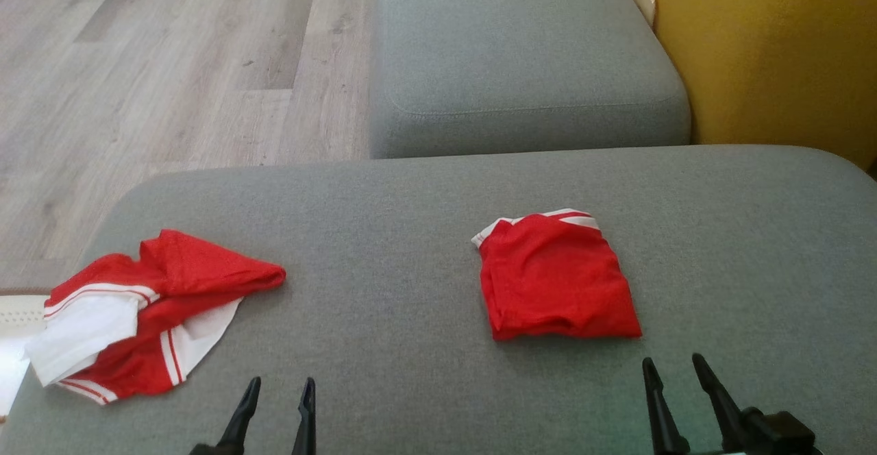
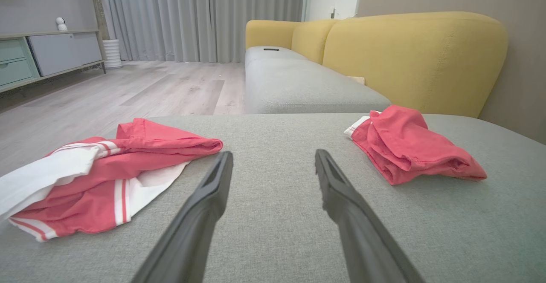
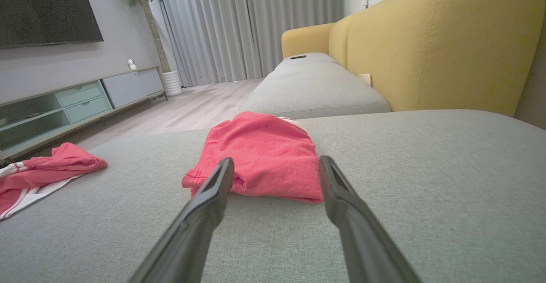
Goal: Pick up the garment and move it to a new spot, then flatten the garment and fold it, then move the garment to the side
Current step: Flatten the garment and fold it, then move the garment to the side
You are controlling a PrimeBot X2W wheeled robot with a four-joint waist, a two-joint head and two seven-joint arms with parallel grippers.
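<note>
A crumpled red and white garment (image 1: 137,314) (image 2: 102,176) (image 3: 38,172) lies at the left end of the grey sofa cushion (image 1: 425,222). A second red garment (image 1: 558,277) (image 2: 409,146) (image 3: 262,155), folded into a small square with a white trim edge, lies right of centre. My left gripper (image 1: 281,390) (image 2: 273,159) is open near the front edge, just right of the crumpled garment, with nothing between its fingers. My right gripper (image 1: 675,366) (image 3: 276,166) is open too, its tips just short of the folded garment's near edge.
Another grey seat cushion (image 1: 521,57) lies beyond, with the yellow sofa back (image 1: 774,51) on the right. Wooden floor (image 1: 171,64) runs along the left. A white object (image 1: 17,331) sits past the cushion's left edge. A TV cabinet (image 3: 64,108) stands across the room.
</note>
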